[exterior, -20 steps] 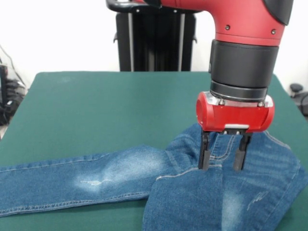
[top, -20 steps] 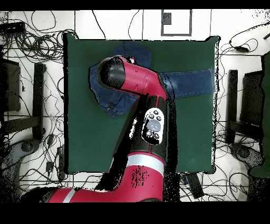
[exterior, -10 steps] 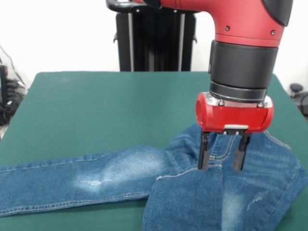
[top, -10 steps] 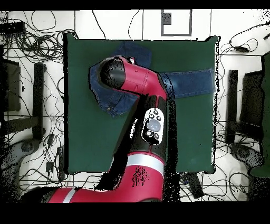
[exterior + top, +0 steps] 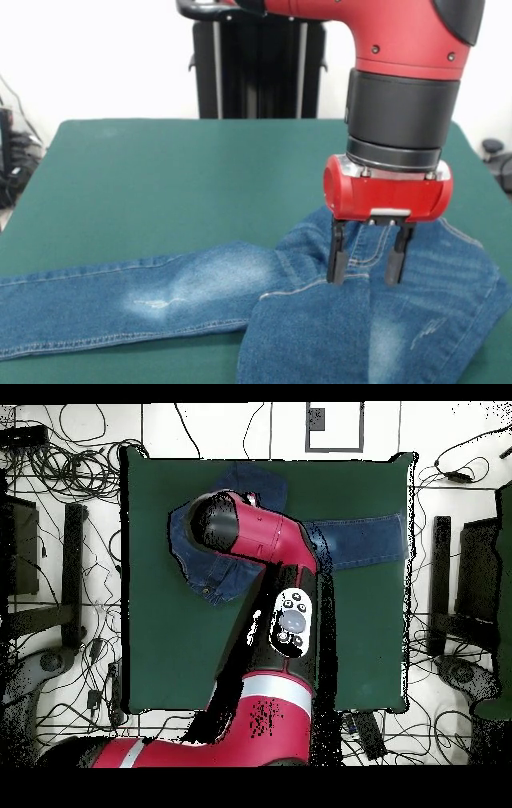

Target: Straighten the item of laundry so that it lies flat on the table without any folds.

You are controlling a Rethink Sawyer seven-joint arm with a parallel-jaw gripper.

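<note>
End effector spread, 2 fingers pointing down, tips at denim near seat seam, nothing pinched. Jeans crumpled on counter: 1 leg stretched toward 9 o'clock in front view, other folded over seat toward 5 o'clock. Overhead: arm covers jeans' middle.
</note>
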